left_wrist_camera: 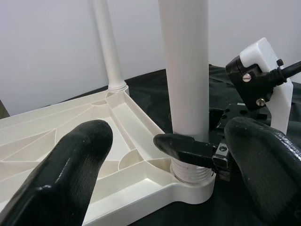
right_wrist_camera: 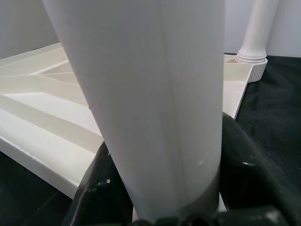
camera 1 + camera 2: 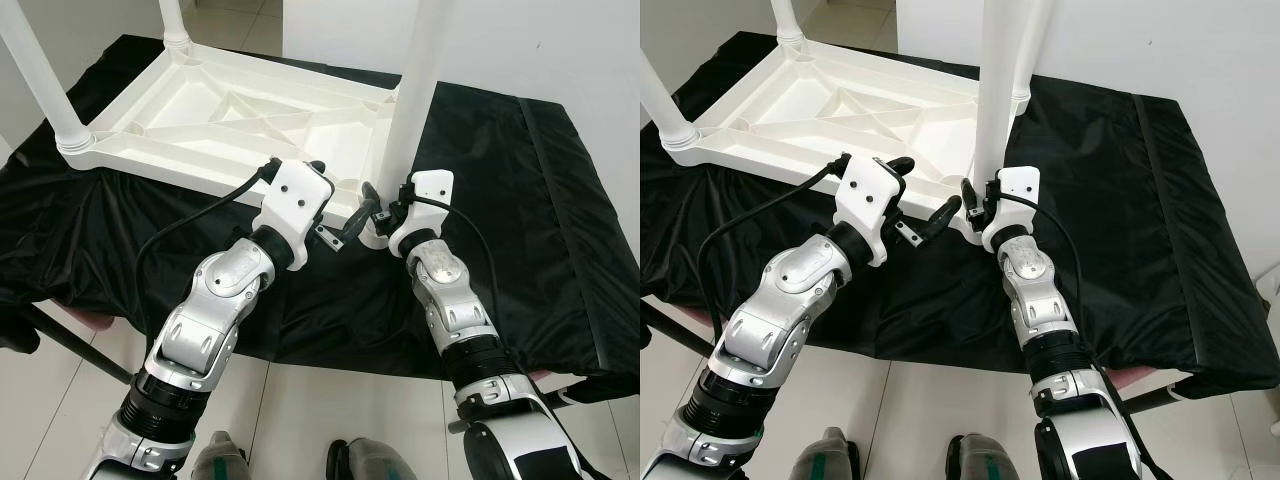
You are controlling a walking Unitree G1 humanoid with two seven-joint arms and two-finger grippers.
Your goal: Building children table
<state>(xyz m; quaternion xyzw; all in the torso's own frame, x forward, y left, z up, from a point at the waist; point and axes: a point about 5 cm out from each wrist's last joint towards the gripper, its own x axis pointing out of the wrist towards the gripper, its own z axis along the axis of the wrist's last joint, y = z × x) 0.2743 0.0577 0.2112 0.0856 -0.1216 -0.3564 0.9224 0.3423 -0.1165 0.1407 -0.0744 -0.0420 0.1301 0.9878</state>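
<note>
1. On the black cloth (image 3: 520,200) covering the work surface, we find the white plastic children's table (image 3: 240,120) lying upside down, its ribbed underside facing up and its near edge towards the robot.
2. We count four white legs standing upright in the corner sockets: the near-right leg (image 3: 412,90), the near-left leg (image 3: 40,80), a far-left leg (image 3: 172,20), and one more far leg (image 2: 258,28) seen past the table in the right wrist view.
3. The near-right leg sits in the corner socket (image 1: 193,181) at the table's near-right corner; its ribbed base is seated in the collar there.
4. The right gripper (image 3: 372,205) is closed around the base of the near-right leg, just above the socket. In the right wrist view we see a black finger on each side of the leg, both touching it.
5. The left gripper (image 3: 335,200) hovers at the table's near edge, just beside the same corner and close to the right gripper. Its fingers (image 1: 70,169) are spread wide and hold nothing; in the left wrist view the near-right leg and socket stand between them, further off.
6. A black cable (image 3: 190,215) runs from the left wrist housing back along the left arm.
7. Pale floor tiles (image 3: 320,410) show below the cloth's near edge.
</note>
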